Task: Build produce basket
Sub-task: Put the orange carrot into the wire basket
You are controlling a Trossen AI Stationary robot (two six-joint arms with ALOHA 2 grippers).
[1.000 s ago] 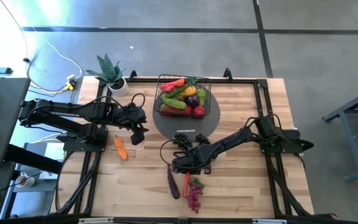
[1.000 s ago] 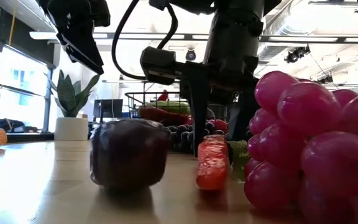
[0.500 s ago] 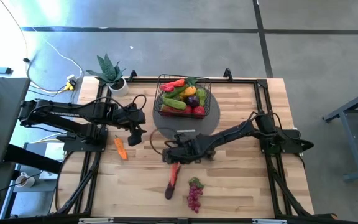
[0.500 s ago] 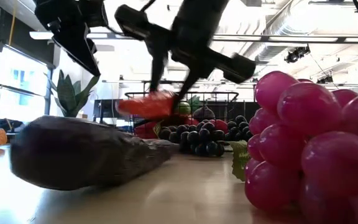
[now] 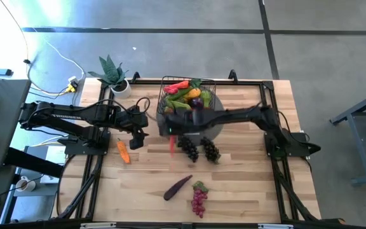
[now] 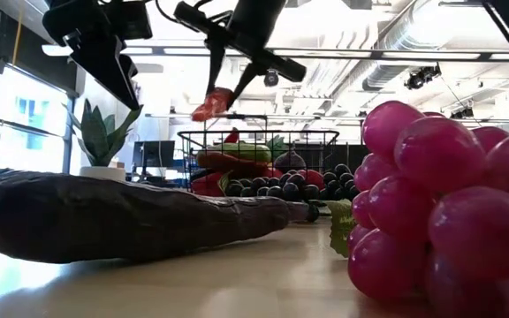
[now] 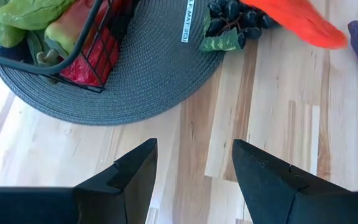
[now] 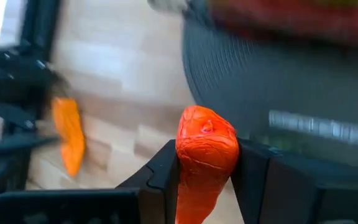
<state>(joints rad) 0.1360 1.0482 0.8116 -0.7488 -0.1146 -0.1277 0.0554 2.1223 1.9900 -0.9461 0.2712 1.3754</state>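
The right arm is stretched across the table toward the left, and its gripper (image 8: pixel 207 171) is clenched on a red-orange carrot (image 8: pixel 205 155), which is held aloft just in front of the basket (image 5: pixel 187 102), as is seen in the low view. In the high view the carrot (image 5: pixel 171 145) is shown as a blurred red streak near the mat (image 5: pixel 216 127). The left arm is bent over the left side of the table, and its gripper (image 7: pixel 194 165) is held apart and empty above the bare wood beside the mat. The basket is set on the mat and is filled with produce: green, red and yellow pieces, with what may be a purple one. Dark grapes (image 5: pixel 199 149) are laid at the mat's front edge. An eggplant (image 5: pixel 177 187), purple grapes (image 5: pixel 199 198) and an orange carrot (image 5: pixel 124 151) are left on the table.
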